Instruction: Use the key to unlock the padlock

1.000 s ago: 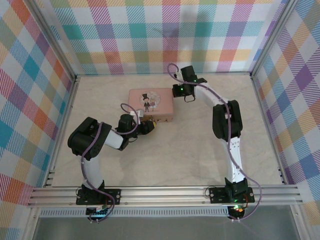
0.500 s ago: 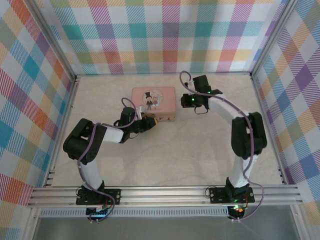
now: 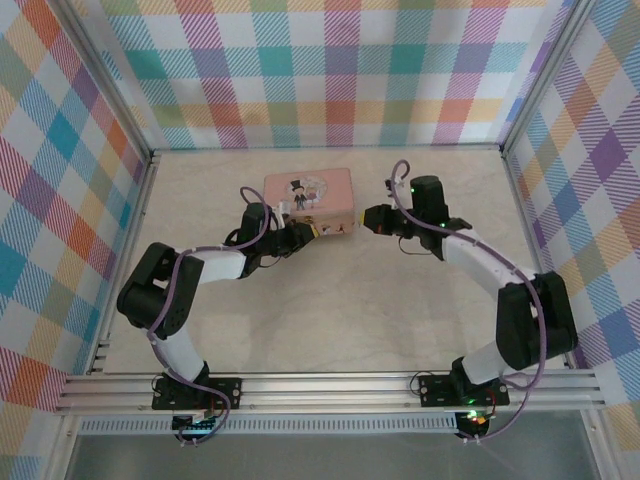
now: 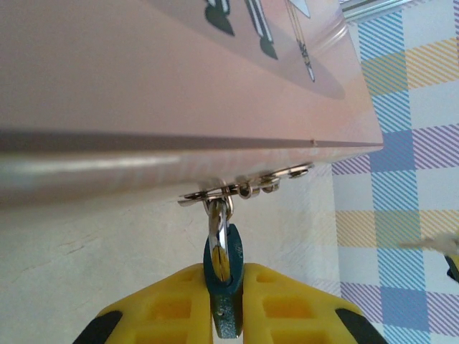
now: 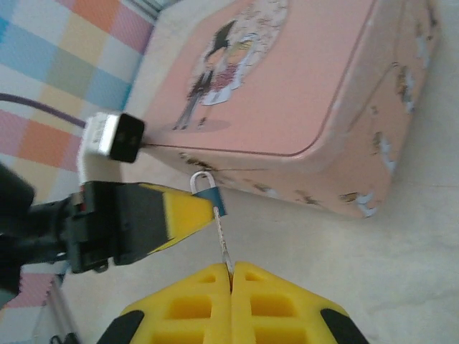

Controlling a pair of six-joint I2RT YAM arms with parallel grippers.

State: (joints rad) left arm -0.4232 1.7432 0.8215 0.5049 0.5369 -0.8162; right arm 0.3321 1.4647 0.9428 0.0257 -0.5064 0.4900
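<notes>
The padlock point(image 4: 224, 269) hangs on the hasp point(image 4: 244, 190) of the pink tin point(image 4: 179, 72), its body clamped by the left hand point(image 4: 226, 294). The right hand point(image 5: 231, 278) pinches the key point(image 5: 222, 240). The lock is probably light, rigid and slick: hold it by the flat body sides.

The padlock point(image 4: 224, 261), pinched in the left gripper point(image 4: 225, 279), runs off the frame's bottom edge beneath a blurred, cropped pink tin point(image 4: 143, 72); at lower centre, the right gripper point(image 5: 231, 269) hides all but the blade of the key point(image 5: 222, 240).
</notes>
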